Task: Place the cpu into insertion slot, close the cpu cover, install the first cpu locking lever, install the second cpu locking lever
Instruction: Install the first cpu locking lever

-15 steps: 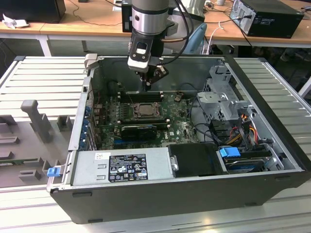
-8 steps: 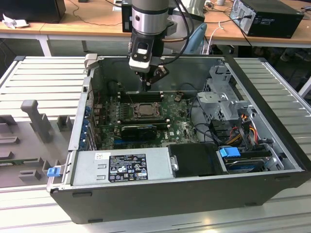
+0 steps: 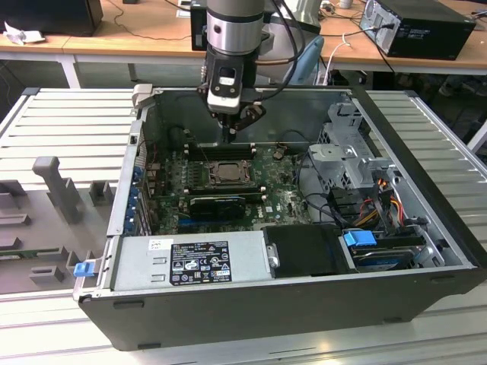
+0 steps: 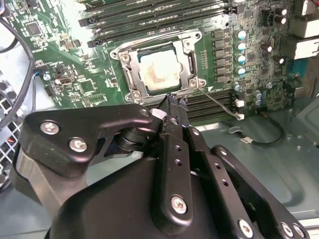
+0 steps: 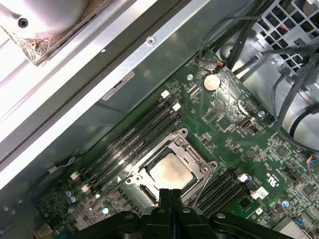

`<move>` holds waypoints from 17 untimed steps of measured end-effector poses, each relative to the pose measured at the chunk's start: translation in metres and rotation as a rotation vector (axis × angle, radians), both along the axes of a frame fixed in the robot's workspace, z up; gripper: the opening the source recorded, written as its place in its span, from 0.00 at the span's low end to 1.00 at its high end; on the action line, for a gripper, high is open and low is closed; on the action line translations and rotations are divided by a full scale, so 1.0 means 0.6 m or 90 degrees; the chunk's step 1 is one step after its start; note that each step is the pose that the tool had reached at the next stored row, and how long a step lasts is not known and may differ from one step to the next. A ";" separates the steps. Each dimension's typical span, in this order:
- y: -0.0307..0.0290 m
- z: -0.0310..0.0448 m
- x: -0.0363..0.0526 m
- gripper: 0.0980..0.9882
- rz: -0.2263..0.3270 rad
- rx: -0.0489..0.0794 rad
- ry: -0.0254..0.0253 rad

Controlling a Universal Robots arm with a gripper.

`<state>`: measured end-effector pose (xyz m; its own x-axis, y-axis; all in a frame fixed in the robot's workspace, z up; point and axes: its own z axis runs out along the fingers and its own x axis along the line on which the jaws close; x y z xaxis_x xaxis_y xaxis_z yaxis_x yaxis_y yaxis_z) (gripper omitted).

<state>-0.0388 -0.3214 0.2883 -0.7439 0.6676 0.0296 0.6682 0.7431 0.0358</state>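
Note:
The cpu [image 4: 158, 69] [image 5: 170, 172], a pale square chip, lies flat in the insertion slot [image 3: 225, 173] on the green board. The silvery cpu cover [image 4: 192, 62] [image 5: 201, 163] lies down around it, and the chip's face shows through the window. A thin wire locking lever [image 4: 222, 105] runs from the socket's corner out over the memory slots. My gripper [image 4: 172, 102] [image 5: 170, 191] [image 3: 230, 137] hangs just above the socket's edge, fingers pressed together with nothing between them. The tips do not touch the cover.
The board sits deep in an open computer case [image 3: 426, 190]. Black memory slots [image 5: 134, 134] flank the socket, and a long black card [image 3: 217, 204] lies beside it. Cables and a drive cage [image 3: 358, 163] crowd the exterior view's right; the power supply [image 3: 190, 262] is in front.

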 end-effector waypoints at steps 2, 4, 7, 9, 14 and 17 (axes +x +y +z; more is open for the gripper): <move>0.0000 0.000 0.000 0.01 0.017 0.000 0.0000; 0.0000 0.000 0.000 0.01 0.031 0.000 0.0000; 0.0000 0.000 0.000 0.01 0.052 0.000 0.0000; 0.0000 0.000 0.000 0.01 0.068 0.000 0.0000; 0.0000 0.000 0.000 0.01 0.102 0.000 -0.0001; 0.0000 0.000 0.000 0.01 0.126 0.000 -0.0001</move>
<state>-0.0388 -0.3214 0.2882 -0.8608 0.5082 0.0296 0.5090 0.8600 0.0359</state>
